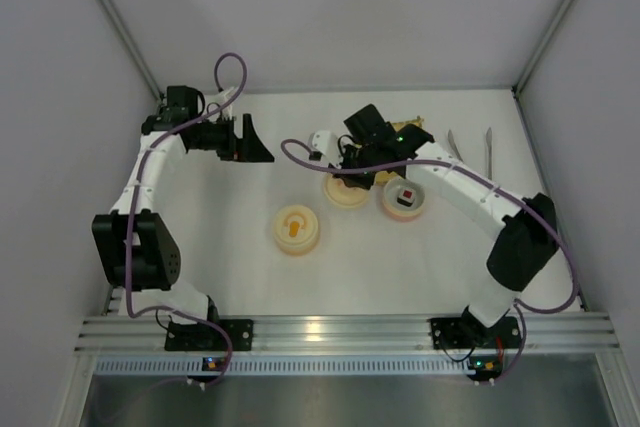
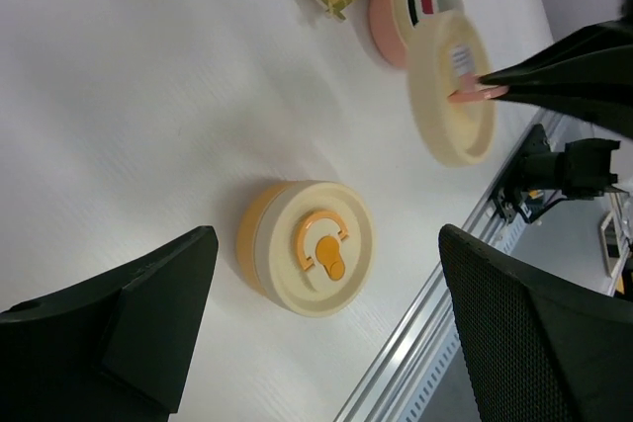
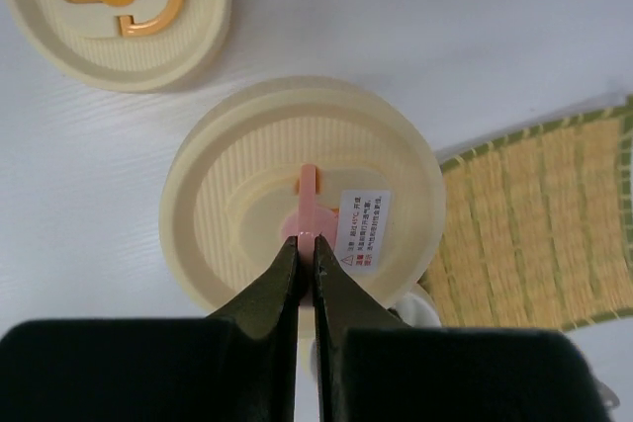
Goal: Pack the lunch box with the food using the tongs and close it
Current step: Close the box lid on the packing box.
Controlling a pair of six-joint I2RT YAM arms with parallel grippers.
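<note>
**Lid pinched by its tab, tongs untouched at the far right**

Nearest the arm bases, a closed round box [image 1: 296, 230] with an orange clasp is seen on the desk [image 1: 225, 257]. Just beyond it, the right tool [image 3: 307, 241] is shut tight on the small pink tab [image 3: 308, 207] of a cream lid [image 3: 247, 214]. The lid appears tilted up beside the open pink lunch box [image 2: 384, 17]. One piece of food [image 1: 405, 196], black and white with a red top, is seen inside that box; the dark piece cannot be found. The left tool [image 1: 250, 140] is held wide open and empty, well apart to the left. Farther back, a yellow woven mat [image 3: 534, 224] is partly hidden by the right arm, and the tongs [image 1: 489, 152] lie flat at the far right, well apart from the box.

The lid is judged light and stiff, though it may swing on so small a tab. The tongs are judged thin, smooth and springy. They are best taken across both arms about mid-length, where a squeeze can be given; slipping is to be expected.
</note>
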